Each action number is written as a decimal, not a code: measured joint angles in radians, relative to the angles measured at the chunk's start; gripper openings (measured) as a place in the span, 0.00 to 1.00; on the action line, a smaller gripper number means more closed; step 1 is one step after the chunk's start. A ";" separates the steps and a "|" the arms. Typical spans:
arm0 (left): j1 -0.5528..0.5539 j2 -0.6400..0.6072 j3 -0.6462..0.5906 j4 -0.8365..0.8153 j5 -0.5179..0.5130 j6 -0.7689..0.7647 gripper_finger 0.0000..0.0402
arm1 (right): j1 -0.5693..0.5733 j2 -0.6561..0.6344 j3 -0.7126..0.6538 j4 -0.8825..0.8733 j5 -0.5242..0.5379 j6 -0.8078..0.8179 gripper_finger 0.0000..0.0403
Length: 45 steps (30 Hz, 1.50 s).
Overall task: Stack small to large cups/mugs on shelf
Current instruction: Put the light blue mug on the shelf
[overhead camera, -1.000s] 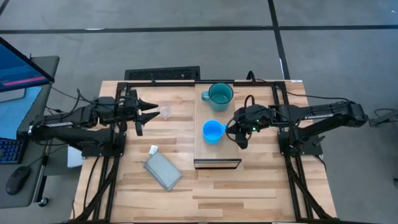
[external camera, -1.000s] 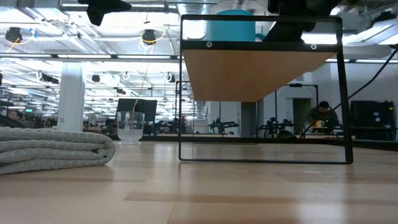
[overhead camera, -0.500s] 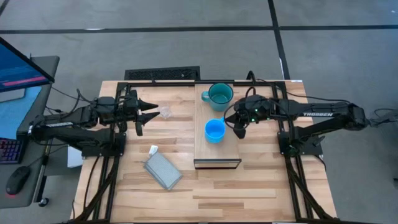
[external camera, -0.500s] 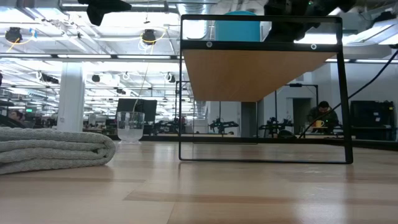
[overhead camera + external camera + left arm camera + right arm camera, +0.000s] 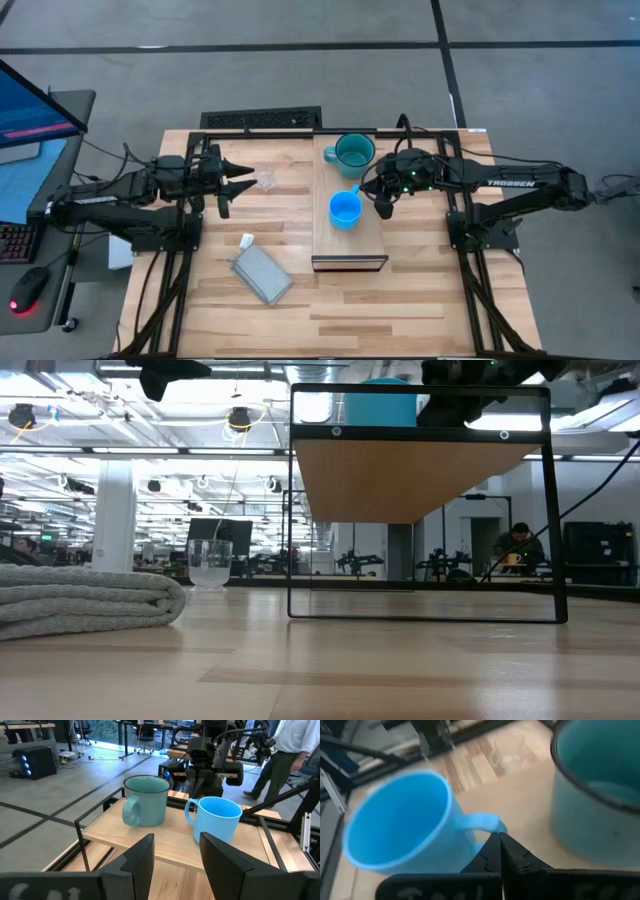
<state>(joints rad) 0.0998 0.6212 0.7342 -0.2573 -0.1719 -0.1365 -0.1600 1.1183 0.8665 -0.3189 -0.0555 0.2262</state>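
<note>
1. Slatted wood forms the worktop (image 5: 420,290), with the raised shelf (image 5: 350,245) across its middle.
2. On the shelf stand the teal mug (image 5: 353,152) and, just beside it, the blue mug (image 5: 345,210), upright.
3. Right gripper (image 5: 380,207), fingers closed and empty, has its tips at the blue mug's handle.
4. Left gripper (image 5: 243,177), partly spread and empty, hovers near the glass cup (image 5: 266,181) on the worktop.
5. Grey towel (image 5: 262,274) lies well apart.
</note>
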 joint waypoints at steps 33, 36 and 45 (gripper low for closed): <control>0.000 0.000 0.000 -0.096 -0.033 0.008 0.37 | 0.010 0.261 0.311 -0.100 -0.079 -0.175 0.02; 0.000 0.000 0.000 -0.095 -0.047 0.009 0.37 | 0.010 0.254 0.334 -0.118 -0.082 -0.174 0.02; 0.000 0.000 0.000 -0.093 -0.046 0.003 0.37 | 0.107 0.209 0.661 -0.505 -0.089 -0.183 0.02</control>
<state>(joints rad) 0.0998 0.6212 0.7345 -0.3499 -0.2179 -0.1332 -0.0532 1.3270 1.5279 -0.8240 -0.1446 0.0430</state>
